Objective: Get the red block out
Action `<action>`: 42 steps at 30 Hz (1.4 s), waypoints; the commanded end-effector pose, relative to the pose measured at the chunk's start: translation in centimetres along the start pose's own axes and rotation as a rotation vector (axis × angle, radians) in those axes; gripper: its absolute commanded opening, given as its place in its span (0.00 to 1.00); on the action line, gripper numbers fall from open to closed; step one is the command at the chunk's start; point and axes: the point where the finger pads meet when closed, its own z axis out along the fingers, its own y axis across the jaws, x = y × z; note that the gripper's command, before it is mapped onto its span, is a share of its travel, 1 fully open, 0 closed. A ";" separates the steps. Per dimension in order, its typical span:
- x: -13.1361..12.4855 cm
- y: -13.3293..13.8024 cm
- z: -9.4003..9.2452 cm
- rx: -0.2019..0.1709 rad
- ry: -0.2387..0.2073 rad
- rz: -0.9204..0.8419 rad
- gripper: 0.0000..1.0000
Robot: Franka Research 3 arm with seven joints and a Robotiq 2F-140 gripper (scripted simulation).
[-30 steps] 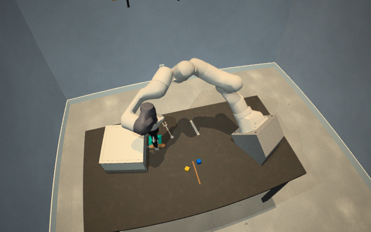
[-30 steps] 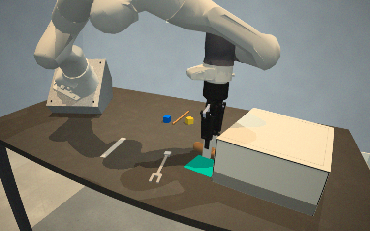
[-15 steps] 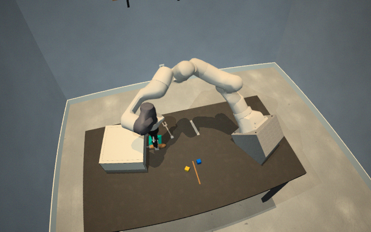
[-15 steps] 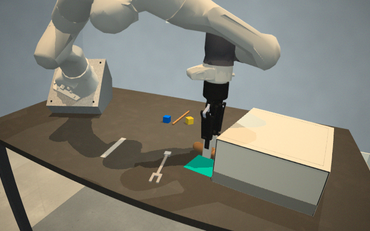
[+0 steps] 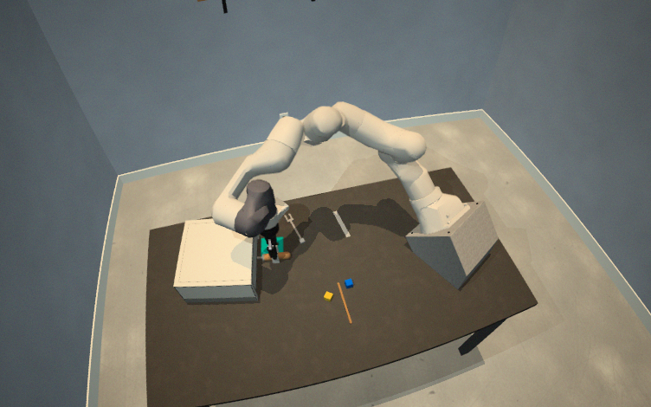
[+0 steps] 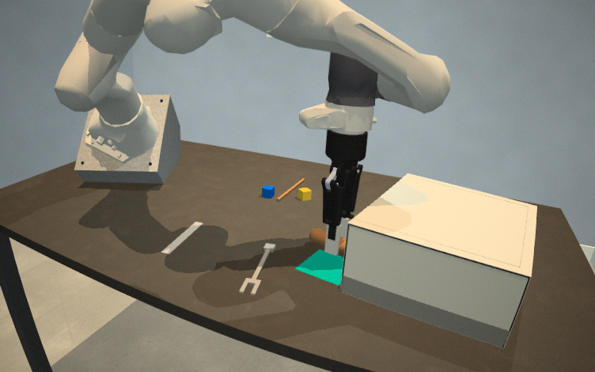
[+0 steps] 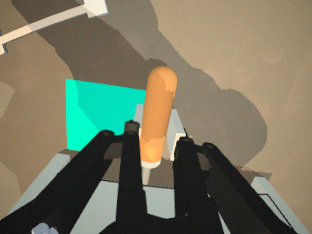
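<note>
Claw point(image 7: 156, 151) points straight down and is squeezed shut on an orange stick point(image 7: 158, 115) with a round end. The stick lies flat, low over the table point(image 6: 106, 258), and sticks out away from the cabinet point(image 6: 443, 222). One end of the stick is between the black fingers. Right under the claw is the teal square point(image 6: 320, 267), and it touches the cabinet's side. The cabinet is a big pale box near the left edge of the table in the top view. The red block cannot be seen in any view. A small fork tool point(image 6: 257, 267) lies near the square. A flat gray bar point(image 6: 181, 237) lies farther off, toward the arm's gray base point(image 6: 164, 138). Near the middle of the table are a blue cube point(image 6: 267, 191), a thin orange rod point(image 6: 290, 188) and a yellow cube point(image 6: 305, 194), side by side.
</note>
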 end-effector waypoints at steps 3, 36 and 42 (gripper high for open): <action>0.0 0.1 -0.1 -0.003 -0.005 -0.003 0.00; 3.9 0.1 -0.1 -0.003 -0.005 -0.003 0.00; 5.3 0.1 -0.1 -0.003 -0.005 -0.004 0.00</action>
